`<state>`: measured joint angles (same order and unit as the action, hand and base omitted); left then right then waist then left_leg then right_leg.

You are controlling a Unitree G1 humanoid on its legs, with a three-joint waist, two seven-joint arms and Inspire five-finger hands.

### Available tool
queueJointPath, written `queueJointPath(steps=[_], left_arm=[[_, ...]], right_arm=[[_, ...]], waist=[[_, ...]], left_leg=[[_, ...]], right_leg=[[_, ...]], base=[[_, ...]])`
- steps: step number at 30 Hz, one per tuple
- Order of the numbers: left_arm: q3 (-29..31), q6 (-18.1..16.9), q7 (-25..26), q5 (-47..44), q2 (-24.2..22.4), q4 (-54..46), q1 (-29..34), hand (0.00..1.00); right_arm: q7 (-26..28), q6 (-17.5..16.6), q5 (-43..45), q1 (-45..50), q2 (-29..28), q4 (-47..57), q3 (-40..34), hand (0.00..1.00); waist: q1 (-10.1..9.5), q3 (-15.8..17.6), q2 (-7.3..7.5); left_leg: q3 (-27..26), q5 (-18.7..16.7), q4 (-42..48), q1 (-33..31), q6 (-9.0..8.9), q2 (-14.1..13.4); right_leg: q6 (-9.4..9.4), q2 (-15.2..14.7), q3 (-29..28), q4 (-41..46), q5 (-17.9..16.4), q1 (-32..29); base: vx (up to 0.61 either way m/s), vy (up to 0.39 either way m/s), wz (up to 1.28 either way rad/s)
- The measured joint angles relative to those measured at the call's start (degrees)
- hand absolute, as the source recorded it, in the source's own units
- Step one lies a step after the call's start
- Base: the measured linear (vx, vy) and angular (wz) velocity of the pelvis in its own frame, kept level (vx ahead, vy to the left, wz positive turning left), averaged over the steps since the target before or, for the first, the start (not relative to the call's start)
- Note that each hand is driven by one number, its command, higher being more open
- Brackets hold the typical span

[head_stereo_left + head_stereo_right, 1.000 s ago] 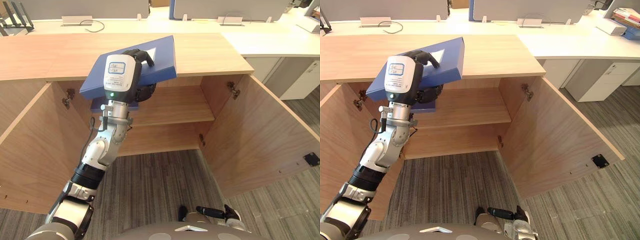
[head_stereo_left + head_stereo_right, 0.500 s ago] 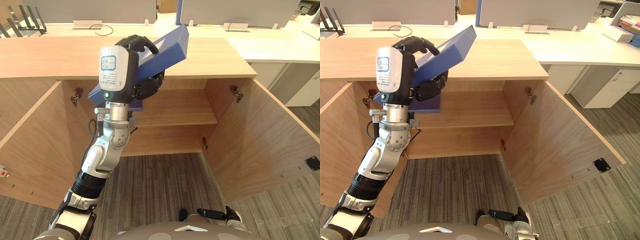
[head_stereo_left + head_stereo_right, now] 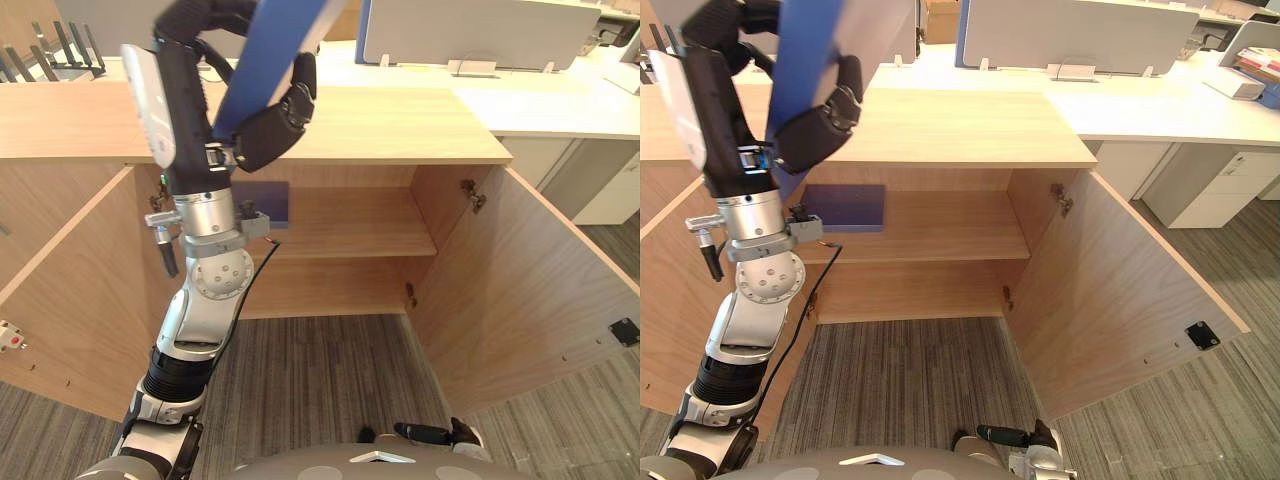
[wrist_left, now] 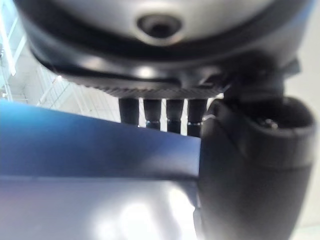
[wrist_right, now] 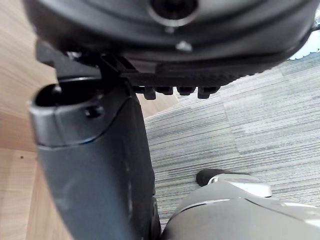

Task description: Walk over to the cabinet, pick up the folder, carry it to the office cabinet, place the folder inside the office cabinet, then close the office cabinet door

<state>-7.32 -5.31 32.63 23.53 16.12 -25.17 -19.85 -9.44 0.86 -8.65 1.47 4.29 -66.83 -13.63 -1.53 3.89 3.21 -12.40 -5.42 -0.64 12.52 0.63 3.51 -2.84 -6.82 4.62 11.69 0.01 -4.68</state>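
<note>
The folder (image 3: 272,48) is blue and is in the left hand (image 3: 272,128), raised in front of the cabinet (image 3: 400,120) and higher than its top. It stands steeply tilted, and its upper end goes out of the head views at the top. The hand grasps it near the lower end: the thumb lies across one face and the fingers (image 4: 165,112) come round the other face, as the left wrist view shows from close. The folder touches neither the cabinet nor the shelf (image 3: 350,215).

The cabinet is of light wood and both doors are open wide, the left door (image 3: 70,280) and the right door (image 3: 520,290). On the left part of the shelf lies a flat blue thing (image 3: 262,203).

The right hand (image 5: 95,170) shows in its own wrist view, low above the carpet (image 3: 310,380) and well apart from the folder; whether it is released or clenched, I cannot tell.

Behind the cabinet stands a white desk (image 3: 560,95) with grey screens (image 3: 470,30).
</note>
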Motion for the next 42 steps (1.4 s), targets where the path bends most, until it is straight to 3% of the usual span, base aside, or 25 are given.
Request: queueJointPath(steps=[9,14,18,22,30,35,42], left_arm=[[3.24,-6.59,-0.08,-15.59,-0.77,-2.82,-0.68,0.00],[6.07,-10.88,-4.41,-30.00,-2.25,-2.81,-0.65,0.00],[8.66,-13.57,-9.09,-40.53,-2.30,-2.80,-0.62,0.00],[8.92,-14.57,-12.64,-46.16,-2.30,-2.25,-0.57,0.00],[12.30,-14.77,-18.63,-55.39,-2.09,5.22,-0.26,0.00],[15.11,-14.43,-20.91,-61.47,-1.76,10.50,0.48,0.00],[15.23,-13.07,-26.03,-65.96,1.93,16.12,0.57,0.00]], right_arm=[[0.20,0.06,0.06,0.23,0.25,-0.02,1.35,1.00],[0.59,0.33,0.09,0.16,0.96,1.67,7.79,1.00],[1.67,1.02,2.42,0.36,0.88,10.68,14.45,1.00],[2.90,0.68,6.05,0.44,-0.18,23.47,18.48,1.00],[10.33,-3.03,28.81,1.18,2.80,45.98,18.49,1.00],[12.64,-5.23,41.09,1.17,3.30,52.18,13.54,1.00],[12.92,-6.13,47.35,-1.84,5.05,56.33,6.42,1.00]], waist=[[-0.02,-0.69,0.10],[-0.05,-0.83,0.19],[-0.05,-0.84,0.19],[0.04,-0.83,0.16],[0.22,-0.67,-0.06],[0.27,-0.14,-0.73],[0.42,0.11,-1.12]], left_leg=[[0.90,0.25,0.26,-0.19,0.40,0.03],[0.93,0.31,0.27,-0.33,0.47,0.03],[0.82,0.38,0.41,-1.09,0.54,0.03],[0.60,0.40,0.44,-1.17,0.56,0.04],[0.54,0.37,0.45,-1.27,0.55,0.18],[0.52,0.36,0.48,-1.50,0.56,0.20],[0.04,0.36,0.54,-1.77,0.56,0.28]], right_leg=[[0.01,-0.27,0.72,0.16,0.00,0.31],[0.02,-0.29,0.75,0.17,0.02,0.24],[0.14,-0.25,0.67,0.10,0.20,-0.48],[0.14,-0.18,0.48,0.02,0.25,-0.67],[0.05,-0.09,0.38,-0.09,0.35,-0.80],[0.03,0.02,0.34,-0.08,0.36,-1.09],[-0.02,0.12,-0.21,-0.06,0.52,-1.57]], base=[[-0.01,-0.002,0.04],[0.00,0.000,0.00],[0.00,0.000,0.00],[0.00,0.001,-0.01],[0.00,0.000,0.00],[0.00,0.000,0.00],[0.01,0.005,-0.03]])
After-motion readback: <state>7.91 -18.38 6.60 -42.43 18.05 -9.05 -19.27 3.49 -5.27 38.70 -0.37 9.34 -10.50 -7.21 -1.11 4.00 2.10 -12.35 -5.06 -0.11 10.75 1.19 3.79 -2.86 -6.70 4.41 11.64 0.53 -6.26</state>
